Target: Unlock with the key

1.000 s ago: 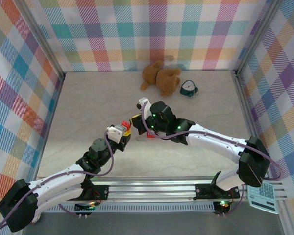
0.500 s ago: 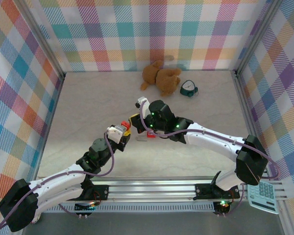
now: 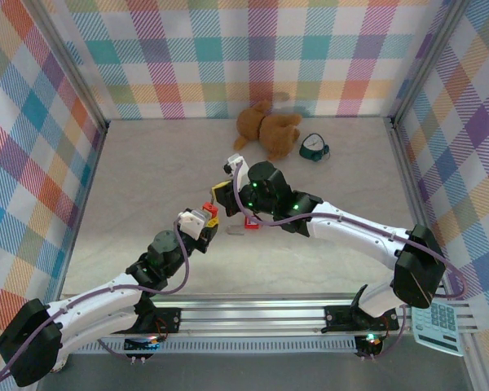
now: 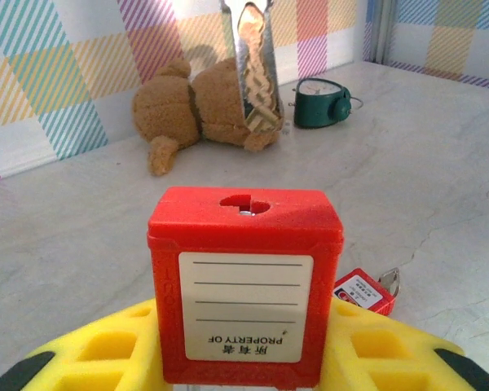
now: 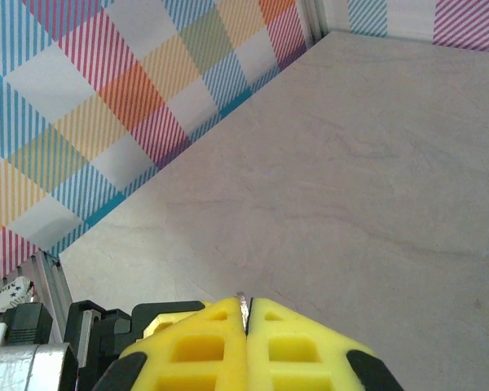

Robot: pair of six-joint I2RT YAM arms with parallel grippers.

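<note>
Since a moment ago the right gripper (image 3: 222,193) went slightly up-left, away from the left gripper (image 3: 205,221).
Top view: the left gripper clamps a red padlock (image 3: 209,210). Left wrist: the key (image 4: 246,65) hangs above the keyhole (image 4: 246,204), apart from it. Right wrist: the yellow fingers (image 5: 196,350) are pressed together on the key's thin edge.

Left arm (image 3: 98,305) and right arm (image 3: 350,232): white moulded shells, black joint housings (image 3: 420,273), a purple cable (image 3: 183,269) trailing back from each wrist, green indicator lights (image 3: 297,210) behind the end effector. Left gripper (image 3: 210,216) and right gripper (image 3: 219,195): yellow fingers (image 5: 187,350) with square recessed pockets and black outer corners; white camera block (image 3: 190,220) just behind the fingers.
</note>
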